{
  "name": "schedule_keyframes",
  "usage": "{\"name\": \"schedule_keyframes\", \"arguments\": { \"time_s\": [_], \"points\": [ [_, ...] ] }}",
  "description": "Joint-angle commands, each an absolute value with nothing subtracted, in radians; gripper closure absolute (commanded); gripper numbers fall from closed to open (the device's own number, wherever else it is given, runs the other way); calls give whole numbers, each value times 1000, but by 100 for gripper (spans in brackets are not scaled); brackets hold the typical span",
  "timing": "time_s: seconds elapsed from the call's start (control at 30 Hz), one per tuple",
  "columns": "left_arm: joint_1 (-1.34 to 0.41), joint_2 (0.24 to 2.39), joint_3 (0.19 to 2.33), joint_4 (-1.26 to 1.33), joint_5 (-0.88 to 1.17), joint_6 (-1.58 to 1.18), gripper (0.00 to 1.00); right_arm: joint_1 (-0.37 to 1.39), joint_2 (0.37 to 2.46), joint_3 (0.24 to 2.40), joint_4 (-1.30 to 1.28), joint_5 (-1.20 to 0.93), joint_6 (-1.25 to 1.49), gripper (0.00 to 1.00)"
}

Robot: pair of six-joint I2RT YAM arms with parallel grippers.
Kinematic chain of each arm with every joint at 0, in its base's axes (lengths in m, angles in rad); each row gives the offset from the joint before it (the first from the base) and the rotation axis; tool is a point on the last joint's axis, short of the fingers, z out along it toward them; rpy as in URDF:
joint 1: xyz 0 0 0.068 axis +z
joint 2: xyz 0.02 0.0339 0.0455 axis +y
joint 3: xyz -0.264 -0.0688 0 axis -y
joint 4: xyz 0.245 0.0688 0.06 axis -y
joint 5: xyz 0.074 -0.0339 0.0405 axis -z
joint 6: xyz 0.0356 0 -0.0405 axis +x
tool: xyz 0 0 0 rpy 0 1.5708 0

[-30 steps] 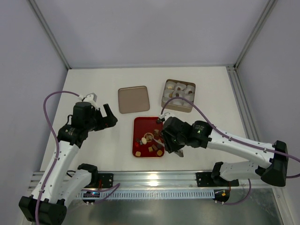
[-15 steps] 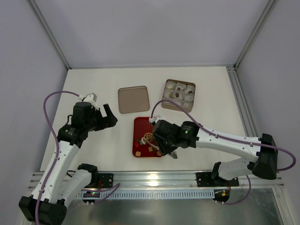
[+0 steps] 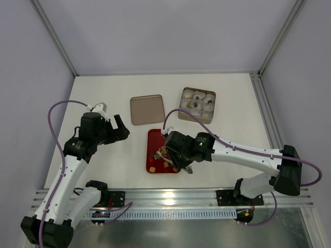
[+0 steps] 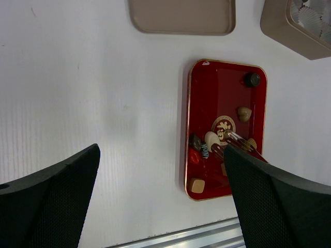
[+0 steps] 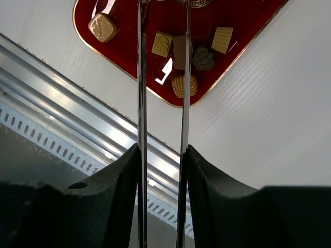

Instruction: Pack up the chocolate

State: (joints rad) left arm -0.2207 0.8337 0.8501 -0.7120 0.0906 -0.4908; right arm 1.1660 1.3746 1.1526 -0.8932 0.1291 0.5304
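Okay, small bite-size chocolate pieces, a mix of dark brown, tan and whitish in square, round and moulded shapes, all lie loose in the glossy red rectangular tray, which has a gold emblem printed mid-tray. Left wrist view: a dark round piece sits alone at the tray's far right corner and a tan heart-like piece nearer the middle. A whitish oval piece is just beside the emblem, a dark one and a red-wrapped one lie by the left rim, and a tan square piece is in the near left corner. Right wrist view: tan squares, a brown block, a greyish moulded one and a ribbed tan one are bunched by a tray rim, several touching. Beyond the tray to the right is a tan square box packed with white crinkled paper cups; a few cups show something dark, too small to tell. Beyond the tray to the left a flat tan lid lies on the white table. The right gripper has long thin metal fingers reaching into the tray, tips by the emblem and whitish piece, parallel with a narrow gap. The left gripper has black fingers spread wide and hovers over the table left of the tray.
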Motion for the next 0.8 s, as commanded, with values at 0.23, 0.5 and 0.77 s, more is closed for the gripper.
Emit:
{"name": "schedule_keyframes", "arguments": {
  "time_s": [0.23,0.5,0.77],
  "points": [
    [-222,831,851,-699,91,-495,0,1175,1416,1186,-871,173,525,58],
    [-222,830,851,-698,90,-495,0,1175,1437,1190,-868,183,514,58],
    [-222,830,851,-699,87,-495,0,1175,1442,1189,-859,184,511,58]
  ]
}}
